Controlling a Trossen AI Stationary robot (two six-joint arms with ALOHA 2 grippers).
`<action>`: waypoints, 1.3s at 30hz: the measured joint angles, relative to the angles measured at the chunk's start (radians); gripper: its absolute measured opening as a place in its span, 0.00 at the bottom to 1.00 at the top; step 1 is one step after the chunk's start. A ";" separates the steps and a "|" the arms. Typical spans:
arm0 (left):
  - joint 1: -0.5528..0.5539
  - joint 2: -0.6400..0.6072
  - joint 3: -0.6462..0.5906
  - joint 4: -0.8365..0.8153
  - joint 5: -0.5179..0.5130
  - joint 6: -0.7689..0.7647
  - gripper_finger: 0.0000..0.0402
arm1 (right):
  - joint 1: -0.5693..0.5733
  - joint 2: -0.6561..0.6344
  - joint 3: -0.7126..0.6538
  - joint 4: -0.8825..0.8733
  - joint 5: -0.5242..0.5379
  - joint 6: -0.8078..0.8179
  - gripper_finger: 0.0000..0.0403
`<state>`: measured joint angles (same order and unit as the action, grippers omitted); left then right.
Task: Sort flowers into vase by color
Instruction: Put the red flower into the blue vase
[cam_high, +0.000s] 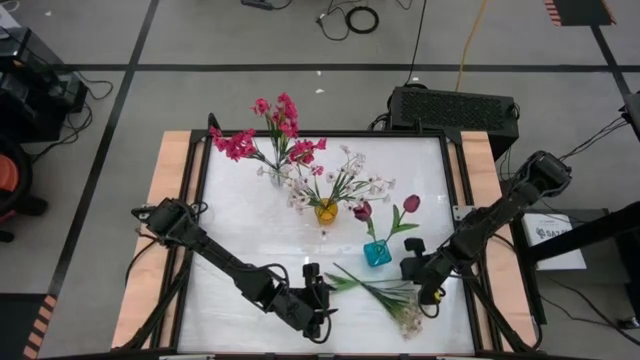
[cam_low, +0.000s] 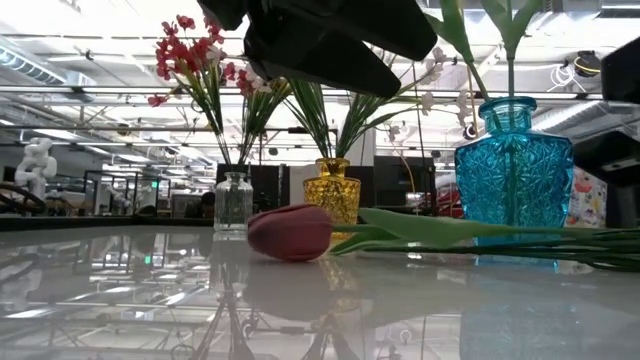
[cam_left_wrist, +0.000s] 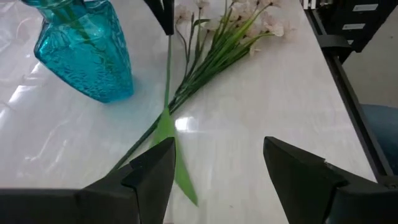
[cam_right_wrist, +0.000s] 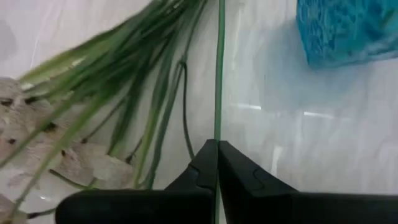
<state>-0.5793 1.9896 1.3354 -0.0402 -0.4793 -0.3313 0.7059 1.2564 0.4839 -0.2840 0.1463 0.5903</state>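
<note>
The right gripper (cam_right_wrist: 217, 163) pinches its jaws on the thin, light, whippy stem of a maroon tulip (cam_low: 290, 232) lying on the surface beside the blue vase (cam_high: 377, 254), while the left gripper (cam_left_wrist: 217, 168) waits nearby, jaws apart.

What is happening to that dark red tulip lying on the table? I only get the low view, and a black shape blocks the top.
Observer: The right gripper is shut on a thin green stem beside the blue vase; it is probably the tulip's stem.
Operator: Where is the other arm?
Observer: The left gripper is open, low over the table, with a green leaf by one finger.
Operator: Is anything else loose?
Observer: A bunch of white-blossom sprigs lies flat near the table's front edge.
</note>
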 joint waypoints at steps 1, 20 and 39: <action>0.000 0.000 0.000 0.000 0.000 0.000 0.62 | 0.000 0.000 0.005 -0.001 0.001 0.000 0.00; -0.128 -0.159 0.001 -0.206 -0.261 -0.012 0.62 | 0.057 -0.012 0.158 -0.024 0.082 0.019 0.00; -0.125 -0.151 -0.060 -0.165 -0.269 -0.069 0.62 | 0.141 0.040 0.174 0.002 0.017 0.307 0.00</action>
<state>-0.7044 1.8389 1.2755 -0.2055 -0.7479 -0.3999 0.8467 1.2961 0.6575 -0.2816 0.1630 0.8976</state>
